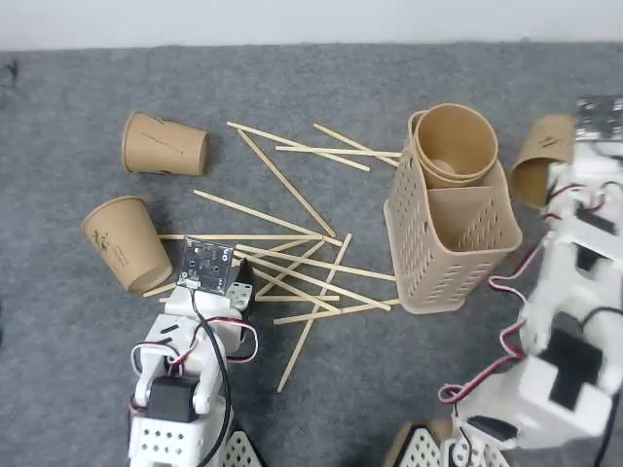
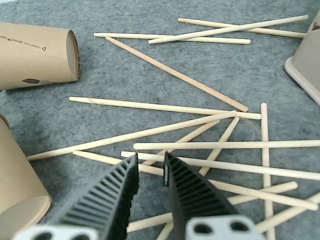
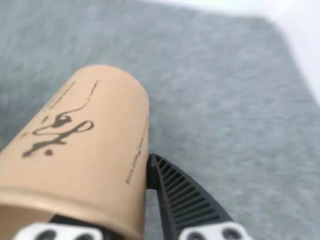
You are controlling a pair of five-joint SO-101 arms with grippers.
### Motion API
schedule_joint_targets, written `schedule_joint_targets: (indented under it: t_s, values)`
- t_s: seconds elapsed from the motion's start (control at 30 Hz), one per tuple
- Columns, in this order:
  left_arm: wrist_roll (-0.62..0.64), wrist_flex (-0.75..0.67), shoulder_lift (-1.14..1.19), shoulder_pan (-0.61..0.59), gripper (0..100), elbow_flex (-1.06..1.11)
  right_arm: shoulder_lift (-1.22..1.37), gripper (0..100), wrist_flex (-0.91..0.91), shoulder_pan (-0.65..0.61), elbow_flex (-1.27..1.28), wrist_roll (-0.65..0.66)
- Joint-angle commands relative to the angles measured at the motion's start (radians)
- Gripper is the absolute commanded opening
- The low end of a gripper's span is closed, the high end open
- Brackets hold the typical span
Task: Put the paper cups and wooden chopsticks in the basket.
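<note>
Two paper cups lie on their sides at the left, one farther back (image 1: 164, 144) (image 2: 35, 55) and one nearer (image 1: 127, 243) (image 2: 17, 190). Several wooden chopsticks (image 1: 292, 263) (image 2: 165, 107) are scattered between them and the beige basket (image 1: 467, 263). Stacked cups (image 1: 455, 144) stand in one of the basket's compartments. My left gripper (image 1: 245, 277) (image 2: 150, 159) hangs low over the chopstick pile, fingers nearly together with nothing held. Right of the basket, my right gripper (image 1: 555, 170) (image 3: 100, 175) is shut on another paper cup (image 1: 540, 156) (image 3: 85, 165), held on its side above the mat.
A grey mat (image 1: 321, 78) covers the table. The basket's corner (image 2: 305, 70) shows at the edge of the left wrist view. The right arm's body and cables (image 1: 565, 321) stand close beside the basket. Bare mat lies behind the basket and in front of the chopsticks.
</note>
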Motion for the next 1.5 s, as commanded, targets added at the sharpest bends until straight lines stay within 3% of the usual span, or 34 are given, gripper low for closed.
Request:
schedule_joint_targets:
  t_s: [0.0,0.13,0.33,0.53,0.67,0.9,1.17,1.47]
  values:
    - [-0.009,0.005,-0.009,0.009,9,-0.015,-0.127,0.8,0.093,0.038,-0.094,-0.046]
    - [-0.009,0.005,-0.009,0.009,9,-0.015,-0.22,0.8,0.286,0.039,-0.178,-0.054]
    - [-0.009,0.005,-0.009,0.009,9,-0.015,-0.366,0.8,0.734,-0.019,-0.462,-0.069]
    - [-0.009,0.006,-0.009,0.009,9,-0.015,-0.386,0.8,1.15,-0.173,-0.802,-0.075]
    - [-0.009,0.006,-0.009,0.009,9,-0.015,-0.386,0.8,1.328,-0.306,-0.954,-0.121]
    - [-0.009,0.006,-0.009,0.009,9,-0.015,-0.305,0.8,1.543,-0.466,-1.126,-0.235]
    - [-0.009,0.006,-0.009,0.009,9,-0.015,-0.199,0.8,1.626,-0.409,-1.172,-0.381]
    - [-0.009,0.003,-0.009,0.009,9,-0.015,-0.219,0.8,1.627,-0.4,-0.945,-0.384]
